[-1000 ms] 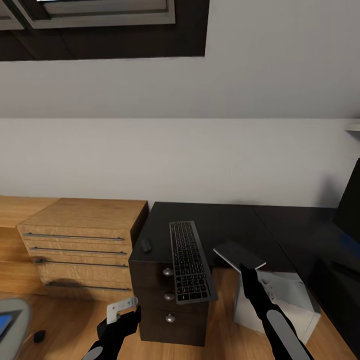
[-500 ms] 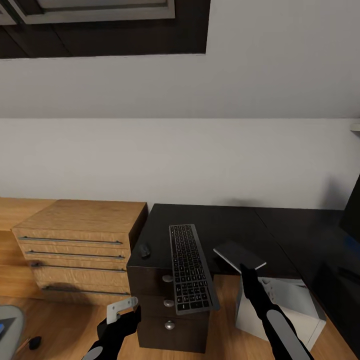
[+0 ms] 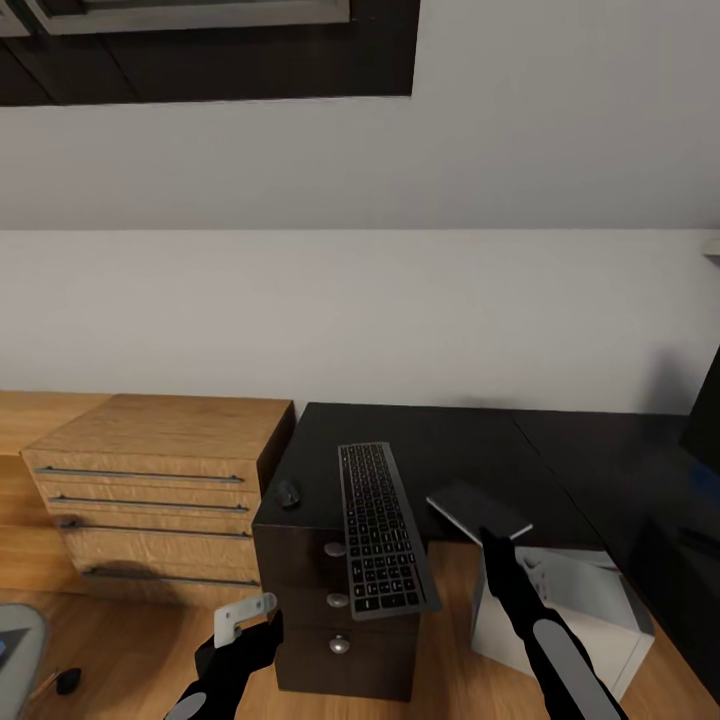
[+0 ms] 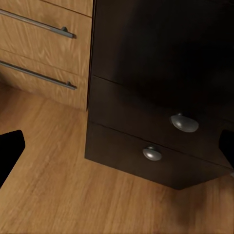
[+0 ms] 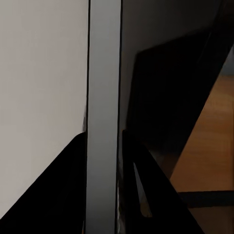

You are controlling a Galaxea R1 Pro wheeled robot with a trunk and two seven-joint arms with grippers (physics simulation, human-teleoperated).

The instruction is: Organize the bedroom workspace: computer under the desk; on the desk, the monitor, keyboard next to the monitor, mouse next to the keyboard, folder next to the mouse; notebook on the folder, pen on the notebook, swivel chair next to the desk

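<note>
The small dark-grey notebook [image 3: 478, 510] is held tilted just above the front edge of the black desk [image 3: 450, 445], and my right gripper [image 3: 495, 545] is shut on it. In the right wrist view its pale edge [image 5: 103, 73] runs between the two black fingers of that gripper [image 5: 102, 139]. The keyboard [image 3: 380, 525] lies lengthwise on the desk, overhanging the front, with the black mouse [image 3: 289, 492] to its left. My left gripper [image 3: 245, 625] hangs open in front of the desk drawers [image 4: 146, 48]. The grey computer [image 3: 575, 600] stands under the desk. The monitor [image 3: 705, 410] is cut off at the right.
A light-wood drawer chest [image 3: 160, 450] stands against the desk's left side, also seen in the left wrist view [image 4: 44, 44]. A grey corner of the swivel chair [image 3: 15, 640] with a black castor [image 3: 68, 682] shows at the lower left. Wood floor lies before the desk.
The whole view has shifted a little, so less of the chair shows at the lower left and less of the monitor shows. Both grippers keep their pose.
</note>
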